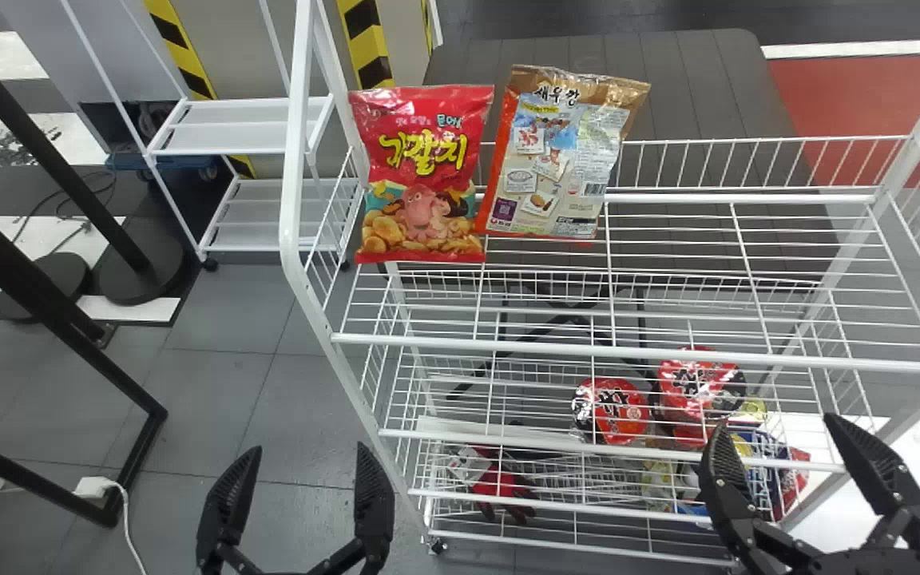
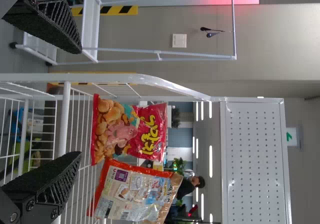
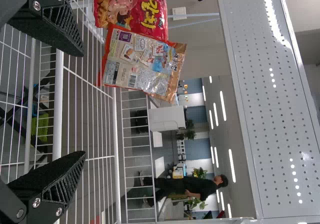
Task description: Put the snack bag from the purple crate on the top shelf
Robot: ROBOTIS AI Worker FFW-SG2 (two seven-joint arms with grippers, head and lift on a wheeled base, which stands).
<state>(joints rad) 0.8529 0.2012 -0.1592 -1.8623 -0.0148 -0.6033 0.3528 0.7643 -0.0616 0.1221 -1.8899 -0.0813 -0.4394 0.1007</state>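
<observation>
The left claw [image 1: 307, 446] and right claw [image 1: 775, 422] are both spread and unladen, in front of the white rack [image 1: 292, 160]. Beyond them, the top shelf [image 1: 636, 352] supports two snack bags near its left end: a red bag [image 1: 424, 172], upright, and beside it a brown-and-orange bag [image 1: 556, 152], slightly tilted. Red containers [image 1: 612, 410] occupy a lower level.

Head view looks down, wrist views look level, all sharing the white rack [image 1: 644, 353].

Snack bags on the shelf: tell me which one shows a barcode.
The right bag in the head view, tan with orange edges; the left bag is red and shows no barcode.
</observation>
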